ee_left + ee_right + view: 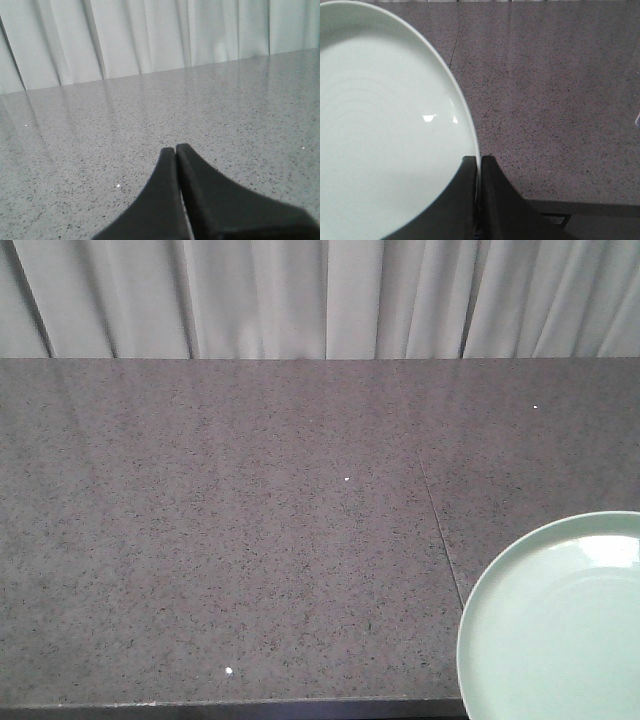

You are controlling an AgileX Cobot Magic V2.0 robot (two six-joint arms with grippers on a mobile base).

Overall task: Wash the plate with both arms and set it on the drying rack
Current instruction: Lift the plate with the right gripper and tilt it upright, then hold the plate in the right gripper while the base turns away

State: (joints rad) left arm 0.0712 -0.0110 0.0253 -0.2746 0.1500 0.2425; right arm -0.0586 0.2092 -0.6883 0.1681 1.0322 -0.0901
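Lower right of frame: round pale mint-green plate [560, 630], its rim pinched by the black flat-fingered right gripper [479, 162]. The left gripper [175, 150] is fully closed and empty above the grey speckled stone countertop [220, 520].

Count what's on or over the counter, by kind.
plate: 1
grippers: 2, the left gripper shut on nothing and the right gripper shut on the plate's rim
Total: 3
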